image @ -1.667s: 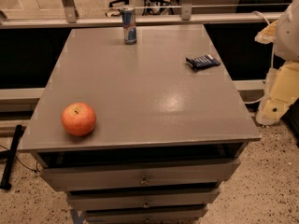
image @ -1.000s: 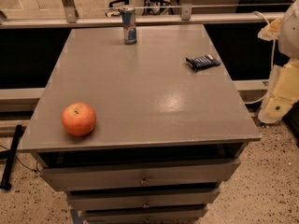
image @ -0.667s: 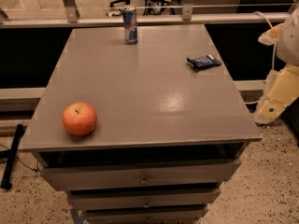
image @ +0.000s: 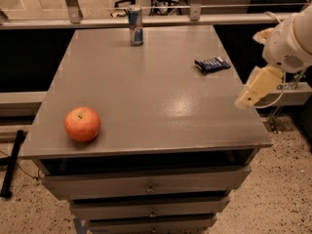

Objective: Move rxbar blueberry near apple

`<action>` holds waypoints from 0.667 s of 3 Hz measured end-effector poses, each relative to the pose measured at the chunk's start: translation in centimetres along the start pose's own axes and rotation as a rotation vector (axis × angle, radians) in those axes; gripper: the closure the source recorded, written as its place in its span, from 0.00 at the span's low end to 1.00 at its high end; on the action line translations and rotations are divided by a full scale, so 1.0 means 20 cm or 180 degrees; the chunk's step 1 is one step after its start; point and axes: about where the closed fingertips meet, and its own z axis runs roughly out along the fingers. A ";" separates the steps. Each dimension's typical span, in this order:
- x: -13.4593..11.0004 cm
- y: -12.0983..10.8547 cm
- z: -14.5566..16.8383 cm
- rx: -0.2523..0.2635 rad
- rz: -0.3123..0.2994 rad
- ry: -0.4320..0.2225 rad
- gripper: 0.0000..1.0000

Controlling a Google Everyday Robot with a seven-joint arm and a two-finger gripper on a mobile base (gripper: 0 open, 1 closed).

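- rxbar blueberry (image: 212, 64) lies flat on the far-right part of the bench (image: 146, 106), well apart from the apple (image: 82, 124) at the near-left corner.
- end effector (image: 256, 89) hangs just off the bench's right edge, holding nothing; spread.
- drink can (image: 135, 26) stands upright at the far edge.

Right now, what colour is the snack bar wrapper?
Snack bar: dark navy, pale markings; camera view. Gripper hangs by the table edge nearest it.

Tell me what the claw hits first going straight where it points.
Probably bare tabletop near its right edge: the claw, off the table's right side, points down and left. Depth unclear.
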 end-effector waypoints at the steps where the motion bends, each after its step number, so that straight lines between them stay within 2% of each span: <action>1: -0.02 -0.18 0.16 0.0172 0.0182 -0.0333 0.00; 2: -0.04 -0.32 0.31 0.0264 0.0379 -0.0573 0.00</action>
